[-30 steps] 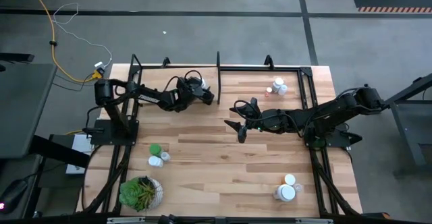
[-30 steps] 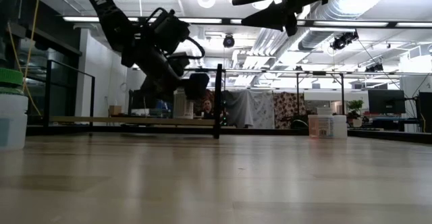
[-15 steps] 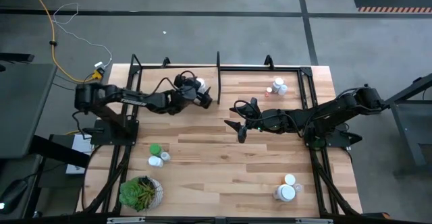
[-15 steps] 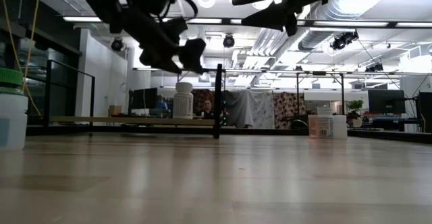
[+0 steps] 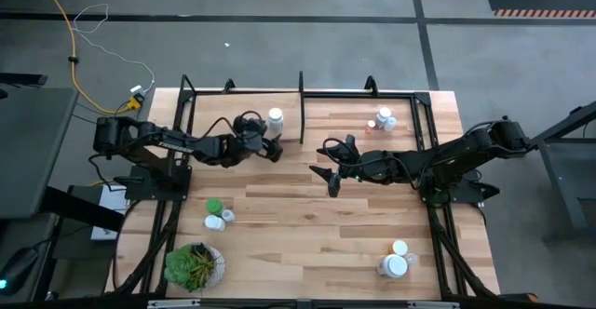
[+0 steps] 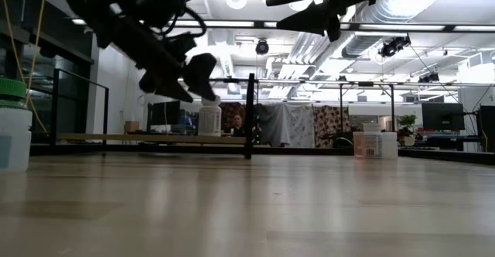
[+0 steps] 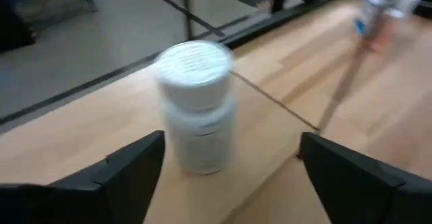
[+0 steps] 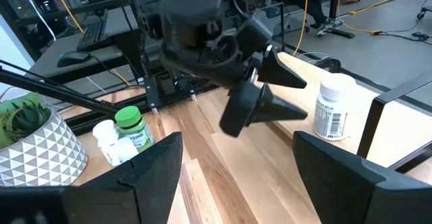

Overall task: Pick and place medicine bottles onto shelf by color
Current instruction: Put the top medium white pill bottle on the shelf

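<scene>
Wooden tabletop [image 5: 307,216] under inspection, taken from left to right. At the near left corner a potted plant [image 5: 194,264] stands beside a green-capped bottle [image 5: 214,207] and a small white one [image 5: 216,221], both awaiting sorting. Farther back, the left gripper [image 5: 272,148] hangs with jaws apart and empty, just clear of a white bottle [image 5: 276,117] standing upright on the shelf [image 5: 209,123], judged a completed placement. Mid-table, the right gripper [image 5: 328,163] waits raised, fingers spread, holding nothing. On the tabletop at the back right two small bottles [image 5: 384,119] stand together. Near the front right, two white bottles [image 5: 395,260] are unplaced.
</scene>
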Robot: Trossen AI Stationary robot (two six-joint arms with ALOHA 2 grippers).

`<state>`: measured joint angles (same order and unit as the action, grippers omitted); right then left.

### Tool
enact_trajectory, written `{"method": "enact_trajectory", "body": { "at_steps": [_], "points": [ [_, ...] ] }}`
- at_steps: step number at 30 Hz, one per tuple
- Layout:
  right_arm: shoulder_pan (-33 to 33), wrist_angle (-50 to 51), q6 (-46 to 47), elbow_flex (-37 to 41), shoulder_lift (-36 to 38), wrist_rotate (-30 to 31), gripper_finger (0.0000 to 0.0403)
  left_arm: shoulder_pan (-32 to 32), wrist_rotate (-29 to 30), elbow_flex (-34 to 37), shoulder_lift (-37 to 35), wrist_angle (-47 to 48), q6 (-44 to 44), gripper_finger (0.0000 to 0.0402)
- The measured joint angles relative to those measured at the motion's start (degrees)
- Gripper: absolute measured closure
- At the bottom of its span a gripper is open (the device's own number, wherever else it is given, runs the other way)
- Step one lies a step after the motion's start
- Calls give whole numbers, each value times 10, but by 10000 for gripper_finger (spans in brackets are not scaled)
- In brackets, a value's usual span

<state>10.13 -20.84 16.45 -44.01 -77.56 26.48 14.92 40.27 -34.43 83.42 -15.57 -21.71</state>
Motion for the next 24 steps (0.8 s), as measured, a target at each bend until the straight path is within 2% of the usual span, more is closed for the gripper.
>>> {"method": "enact_trajectory", "body": {
  "at_steps": [3,5,11,12,17,24],
  "points": [
    [0,0,0,0,0,0,130,6,21,7,0,-12,-10,128],
    [0,-1,0,0,0,4,130,10,30,5,7,-12,-8,176],
    [0,-6,0,0,0,5,130,31,24,-25,31,39,2,370],
    [0,-6,0,0,0,5,130,34,24,-27,35,47,6,385],
    [0,-6,0,0,0,5,130,49,23,-36,48,59,0,395],
    [0,-6,0,0,0,6,130,79,-35,-35,61,60,-7,401]
  ]
}}
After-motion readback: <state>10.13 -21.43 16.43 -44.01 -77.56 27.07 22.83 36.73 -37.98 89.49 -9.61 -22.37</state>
